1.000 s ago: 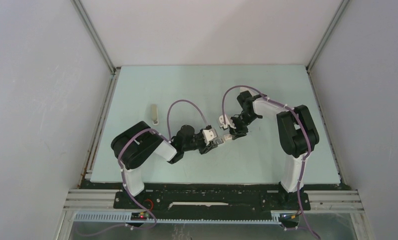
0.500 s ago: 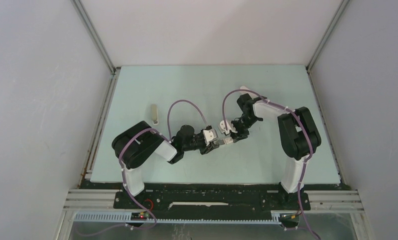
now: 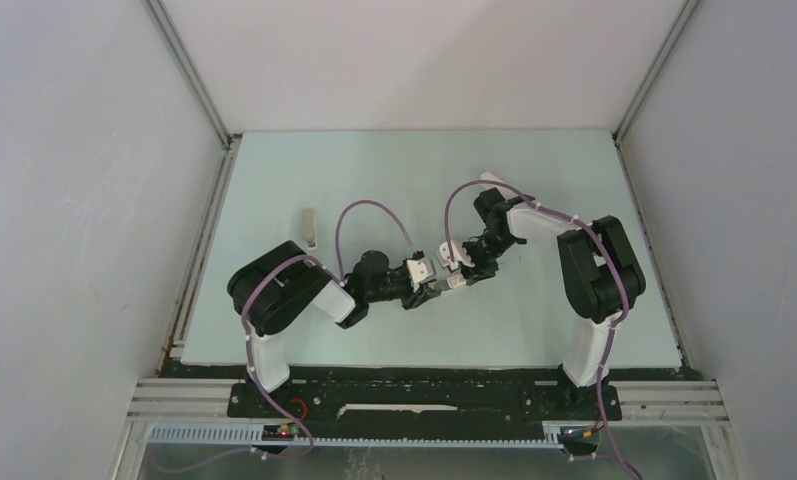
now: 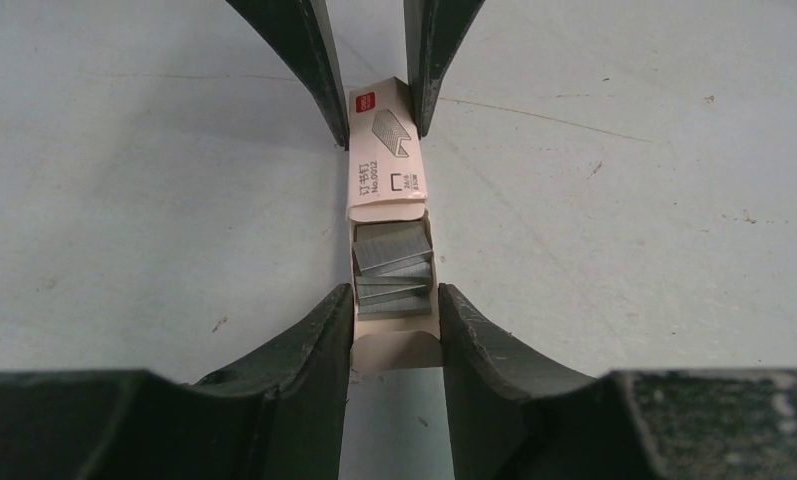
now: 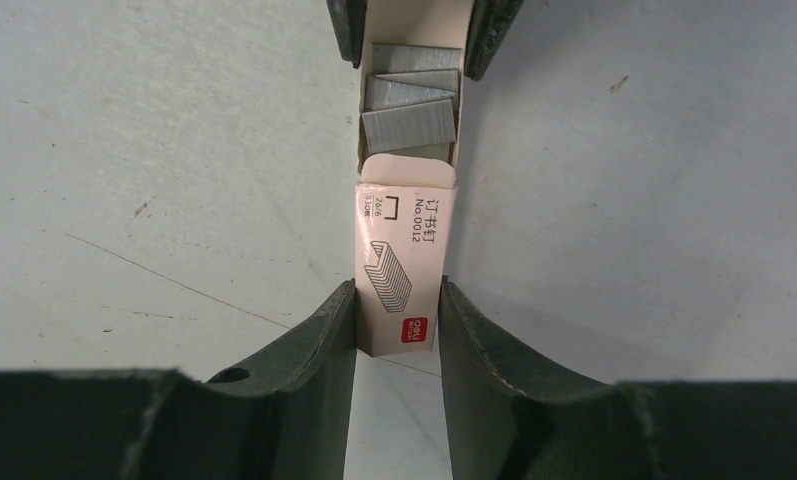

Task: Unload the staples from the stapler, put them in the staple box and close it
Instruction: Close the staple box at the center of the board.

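Note:
A small white staple box with a red mark is held between both grippers just above the table. My left gripper (image 4: 394,305) is shut on its open inner tray (image 4: 399,350). My right gripper (image 5: 398,300) is shut on the printed sleeve (image 5: 404,270). The sleeve is slid partly off. Silvery-grey staples (image 4: 392,265) lie loose in the bared tray, also in the right wrist view (image 5: 409,110). In the top view the two grippers, left (image 3: 438,286) and right (image 3: 461,266), meet at the table's middle. A small beige stapler (image 3: 311,228) lies far left, apart from both.
The pale green table (image 3: 414,180) is walled by white panels with metal rails at left and right. The arm bases stand at the near edge. Purple cables loop above both wrists.
My right gripper and forearm have shifted slightly toward the near right with the sleeve. The left gripper has stayed nearly still.

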